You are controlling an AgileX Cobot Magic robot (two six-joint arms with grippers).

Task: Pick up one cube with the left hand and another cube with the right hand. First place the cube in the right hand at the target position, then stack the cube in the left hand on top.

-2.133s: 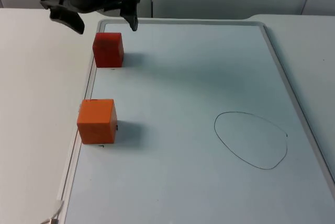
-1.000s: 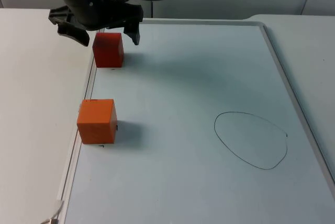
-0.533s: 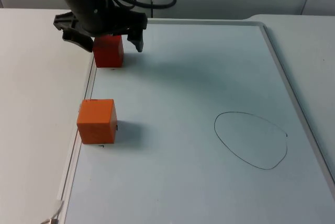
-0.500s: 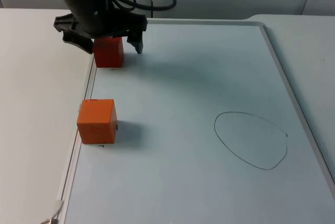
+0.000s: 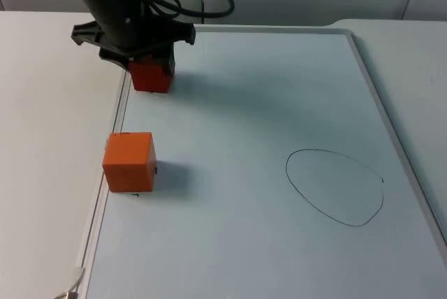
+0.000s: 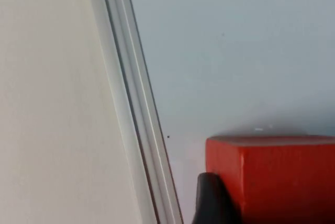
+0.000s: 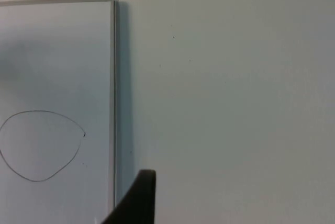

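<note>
A red cube (image 5: pixel 152 79) sits at the far left corner of the pale board, right beside its rim. My left gripper (image 5: pixel 149 68) is down over it and shut on it; in the left wrist view a black finger (image 6: pixel 212 200) presses against the red cube (image 6: pixel 272 179). An orange cube (image 5: pixel 129 161) rests nearer on the board's left side, untouched. The target is a hand-drawn oval (image 5: pixel 335 186) on the right half of the board. My right gripper (image 7: pixel 137 200) waits over the bare table to the right of the board, with the oval (image 7: pixel 41 145) off to its side.
The board's raised metal rim (image 5: pixel 119 114) runs close along the left of both cubes and shows beside the red cube as a rim (image 6: pixel 133 103) in the left wrist view. White table (image 5: pixel 49 138) lies outside the board on both sides.
My left gripper came down around the red cube and its fingers went from wide apart to shut on it. The cube shifted slightly to the right. The orange cube has not moved.
</note>
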